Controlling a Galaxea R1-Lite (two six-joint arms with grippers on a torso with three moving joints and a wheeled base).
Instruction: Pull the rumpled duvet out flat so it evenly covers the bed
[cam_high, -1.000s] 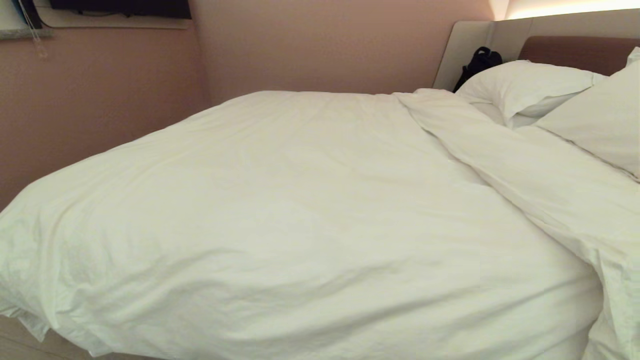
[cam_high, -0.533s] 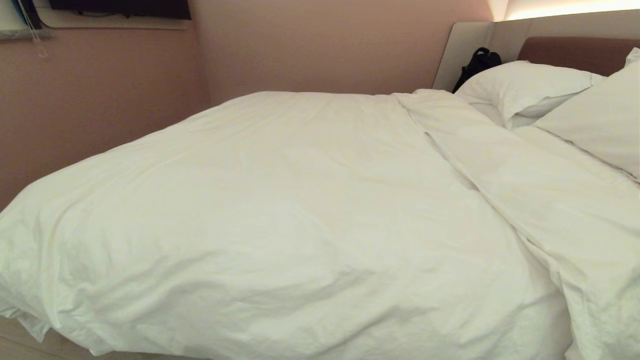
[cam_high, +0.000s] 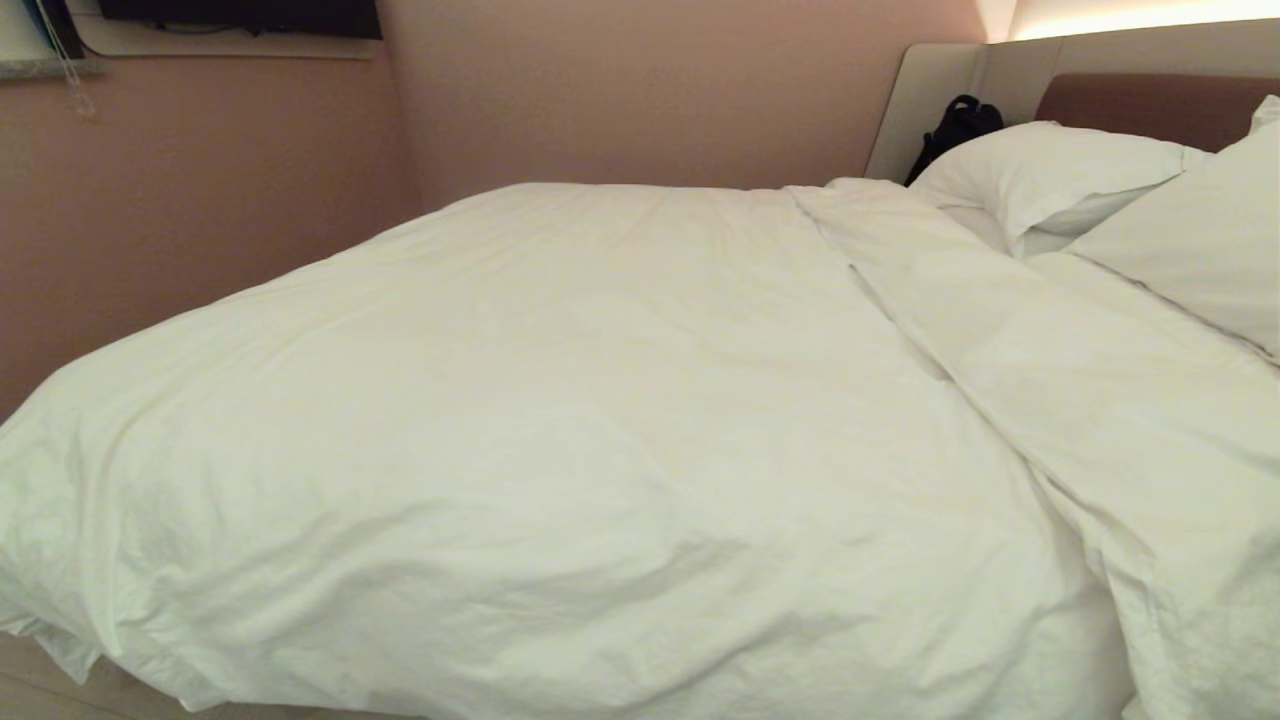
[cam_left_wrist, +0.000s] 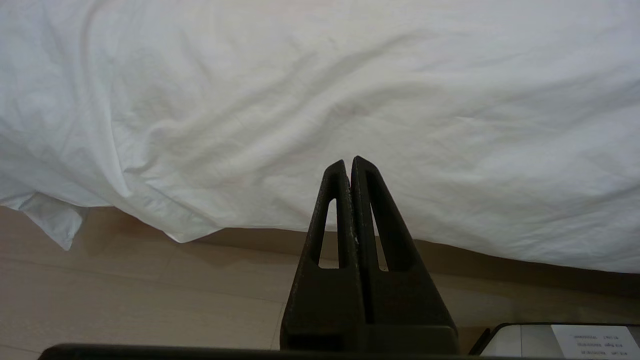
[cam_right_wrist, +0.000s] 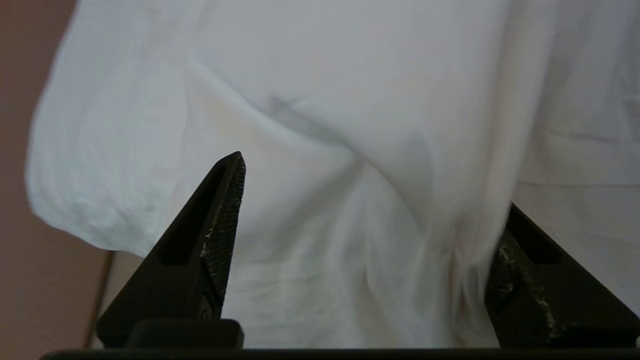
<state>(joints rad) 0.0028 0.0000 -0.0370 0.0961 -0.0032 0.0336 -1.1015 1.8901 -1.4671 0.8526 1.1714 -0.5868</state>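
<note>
The puffy white duvet (cam_high: 560, 420) lies spread over the bed (cam_high: 1150, 105), finely wrinkled, with a folded band running along its right side toward the pillows. Neither gripper shows in the head view. My right gripper (cam_right_wrist: 372, 182) stands open and wide, close against the duvet (cam_right_wrist: 320, 90); loose blurred folds of it lie between the two fingers, and fabric covers the tip of one. My left gripper (cam_left_wrist: 348, 162) is shut on nothing and hangs before the duvet's (cam_left_wrist: 320, 100) near side, which drapes to just above the floor.
Two white pillows (cam_high: 1050, 170) (cam_high: 1200, 240) lean at the padded headboard, with a black bag (cam_high: 955, 125) behind them. Pink walls close in on the bed's far side. The beige floor (cam_left_wrist: 125, 290) runs along the near side. A white labelled panel (cam_left_wrist: 560, 340) sits beside the left gripper.
The duvet's fold at the lower right of the head view has slid left and sunk, and that corner has gone slack. The rest of the duvet lies as before.
</note>
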